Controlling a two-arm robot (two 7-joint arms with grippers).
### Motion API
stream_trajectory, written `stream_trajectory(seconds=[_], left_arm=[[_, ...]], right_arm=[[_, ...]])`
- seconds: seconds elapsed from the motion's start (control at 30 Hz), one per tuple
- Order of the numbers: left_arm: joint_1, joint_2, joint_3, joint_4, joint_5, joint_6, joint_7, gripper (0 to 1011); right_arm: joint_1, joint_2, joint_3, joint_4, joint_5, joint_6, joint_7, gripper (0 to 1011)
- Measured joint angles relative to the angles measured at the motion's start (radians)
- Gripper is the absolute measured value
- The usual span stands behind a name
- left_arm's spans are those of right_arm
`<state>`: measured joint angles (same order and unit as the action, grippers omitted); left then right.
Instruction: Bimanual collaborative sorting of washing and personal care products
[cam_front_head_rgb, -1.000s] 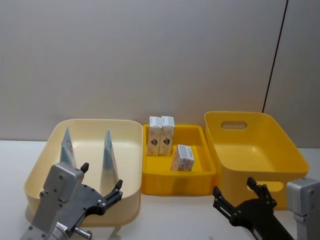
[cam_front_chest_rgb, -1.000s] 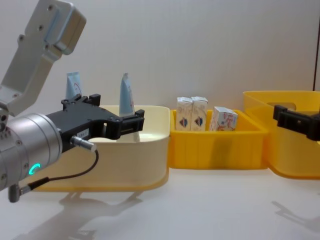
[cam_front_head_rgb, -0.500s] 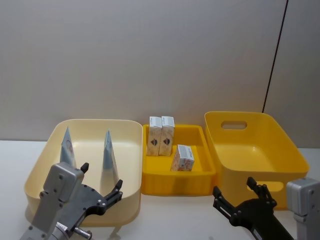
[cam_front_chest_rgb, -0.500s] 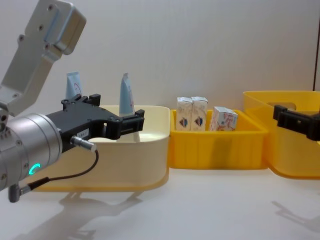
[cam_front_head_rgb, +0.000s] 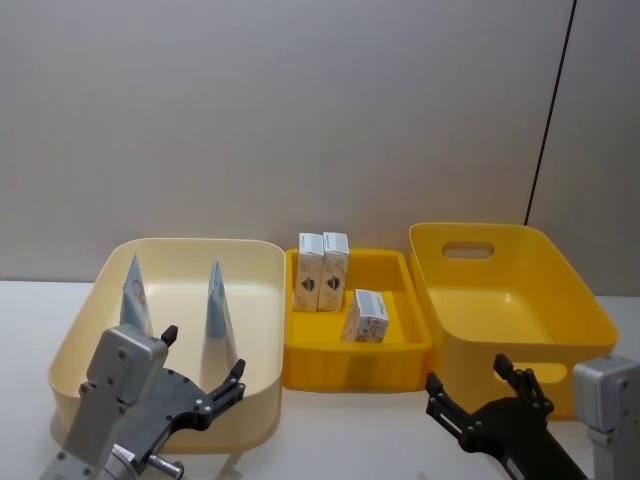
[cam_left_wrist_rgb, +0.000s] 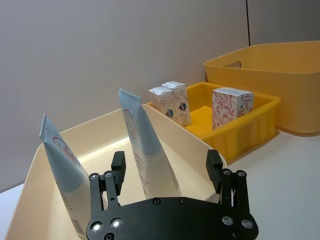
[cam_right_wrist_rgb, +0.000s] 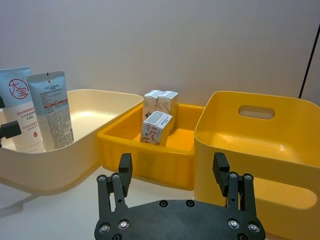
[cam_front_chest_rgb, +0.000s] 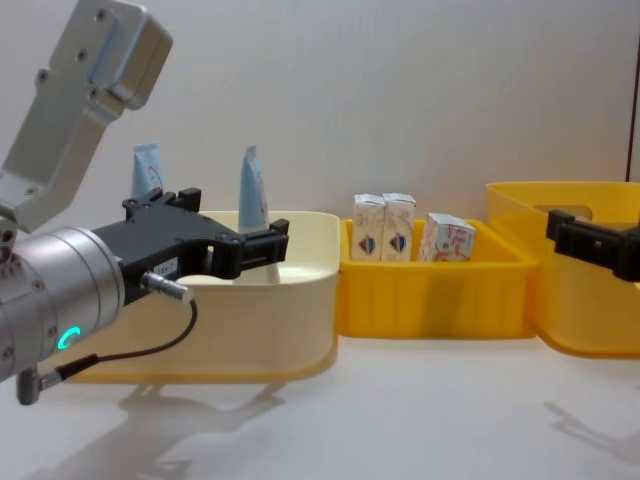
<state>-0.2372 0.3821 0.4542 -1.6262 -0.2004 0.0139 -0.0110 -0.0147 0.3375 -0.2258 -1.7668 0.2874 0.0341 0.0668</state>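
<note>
Left arm: my left arm (cam_front_chest_rgb: 62, 288) comes in from the lower left, its silver wrist pointing forward and a green ring lit on its side.
Left gripper: my left gripper (cam_front_head_rgb: 203, 352) hangs low on the left, its black fingers spread wide apart.
Right arm: my right arm (cam_front_head_rgb: 605, 396) sits at the lower right corner.
Right gripper: my right gripper (cam_front_head_rgb: 466, 373) is held low and pointing forward, its fingers parted just as wide.
</note>
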Motion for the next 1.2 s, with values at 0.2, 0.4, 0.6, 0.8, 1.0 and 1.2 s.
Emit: stream_trajectory(seconds=[0.2, 0.4, 0.6, 0.8, 1.0, 1.2], left_arm=[[0.000, 0.000, 0.000, 0.000, 0.000, 0.000, 0.000, 1003], [0.000, 0.000, 0.000, 0.000, 0.000, 0.000, 0.000, 1003], [0.000, 0.000, 0.000, 0.000, 0.000, 0.000, 0.000, 1003], [0.000, 0.000, 0.000, 0.000, 0.000, 0.000, 0.000, 1004], [0.000, 0.000, 0.000, 0.000, 0.000, 0.000, 0.000, 1003], [0.000, 0.000, 0.000, 0.000, 0.000, 0.000, 0.000, 1003]], right_arm=[[0.000, 0.000, 0.000, 0.000, 0.000, 0.000, 0.000, 1001], [0.000, 0.000, 0.000, 0.000, 0.000, 0.000, 0.000, 1001], [0.000, 0.000, 0.000, 0.000, 0.000, 0.000, 0.000, 1001], [0.000, 0.000, 0.000, 0.000, 0.000, 0.000, 0.000, 1001], [0.000, 0.000, 0.000, 0.000, 0.000, 0.000, 0.000, 1001], [0.000, 0.000, 0.000, 0.000, 0.000, 0.000, 0.000, 1001]])
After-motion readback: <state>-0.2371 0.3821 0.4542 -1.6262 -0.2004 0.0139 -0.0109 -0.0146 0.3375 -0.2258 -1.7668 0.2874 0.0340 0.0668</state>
